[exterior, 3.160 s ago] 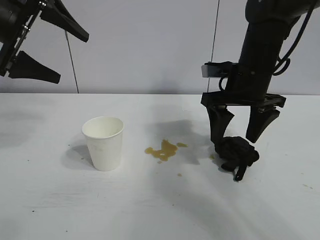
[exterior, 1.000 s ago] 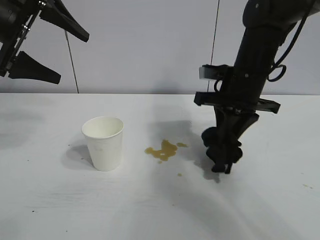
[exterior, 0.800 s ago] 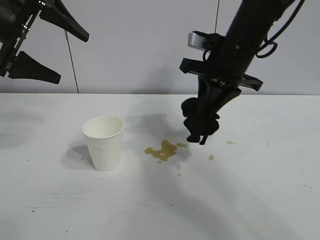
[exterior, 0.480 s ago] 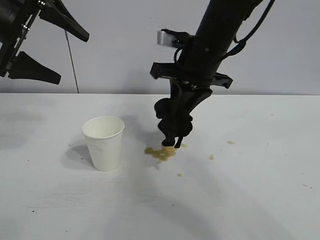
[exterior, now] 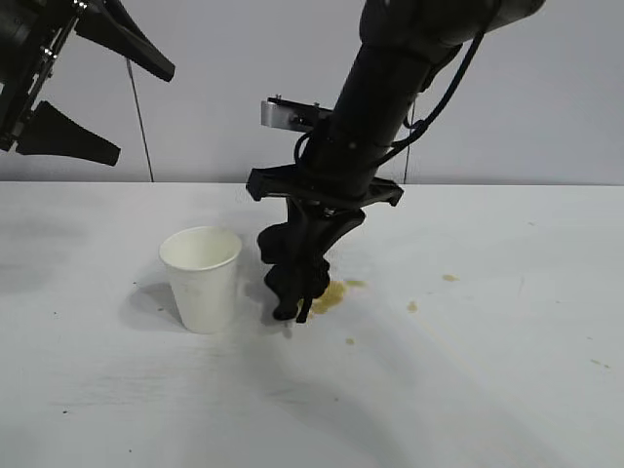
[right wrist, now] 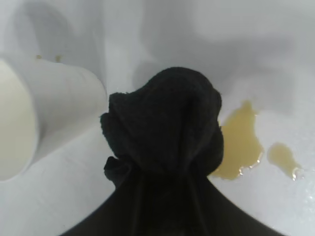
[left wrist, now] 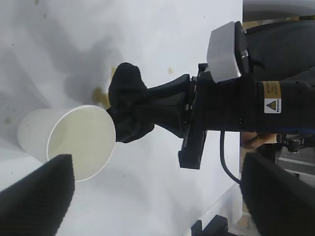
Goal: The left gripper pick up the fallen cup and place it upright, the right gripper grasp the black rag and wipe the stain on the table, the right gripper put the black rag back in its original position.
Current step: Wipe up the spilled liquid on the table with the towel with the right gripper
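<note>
The white cup (exterior: 201, 278) stands upright on the table (exterior: 487, 390), left of centre. My right gripper (exterior: 295, 292) points down, shut on the black rag (exterior: 285, 261), which hangs low over the table at the left edge of the yellow-brown stain (exterior: 332, 295), just right of the cup. In the right wrist view the rag (right wrist: 165, 123) bulges from the gripper (right wrist: 165, 189), with the stain (right wrist: 238, 145) on one side and the cup (right wrist: 44, 113) on the other. My left gripper (exterior: 145, 114) hangs open, high at the far left, holding nothing. It looks down on the cup (left wrist: 74, 140) and rag (left wrist: 128, 110).
Small yellow droplets (exterior: 448, 278) (exterior: 412, 306) lie right of the stain, and another droplet (exterior: 350, 340) lies in front of it. A grey wall stands behind the table. The right arm (exterior: 390, 88) leans across the middle.
The right gripper has carried the rag left from the table's right part, across the stain, down to its left edge beside the cup. The left arm and cup have not moved.
</note>
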